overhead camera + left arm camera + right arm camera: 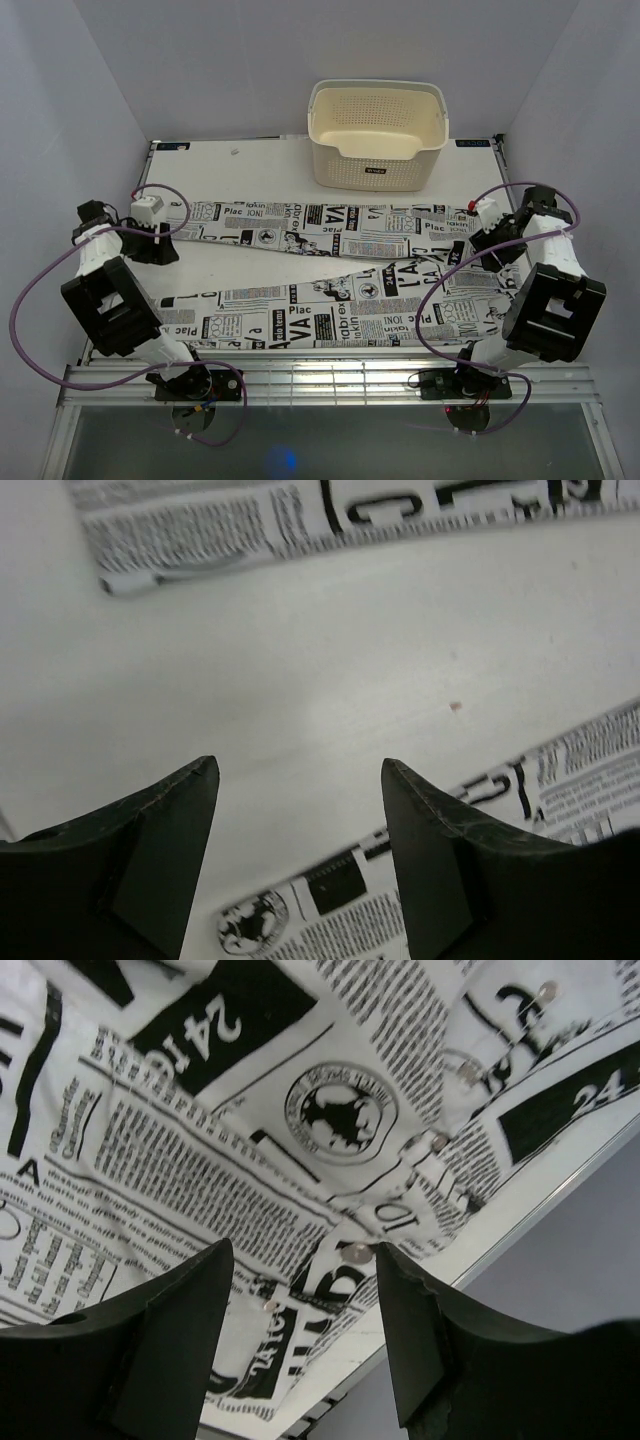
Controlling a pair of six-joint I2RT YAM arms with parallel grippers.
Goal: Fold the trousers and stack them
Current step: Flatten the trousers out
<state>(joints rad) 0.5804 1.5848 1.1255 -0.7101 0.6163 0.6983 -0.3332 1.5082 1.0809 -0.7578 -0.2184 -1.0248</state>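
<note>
Left hand (300, 770) released, gaping wide above bare counter (330, 660) between both legs of the newsprint trousers (300, 305), spread V-shaped. Right hand (300, 1252) also released over the waist; only its wrist view shows snap studs (436, 1142).

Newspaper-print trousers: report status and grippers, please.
Left gripper open over white table. Right gripper open over white newspaper-print cloth trousers, spread unfolded. Cream perforated plastic basket behind them.

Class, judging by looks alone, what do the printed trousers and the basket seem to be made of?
The trousers look like soft matte cloth, possibly cotton: they wrinkle and lie limp. The basket looks like cream plastic, probably moulded: rigid walls with regular small holes.
</note>
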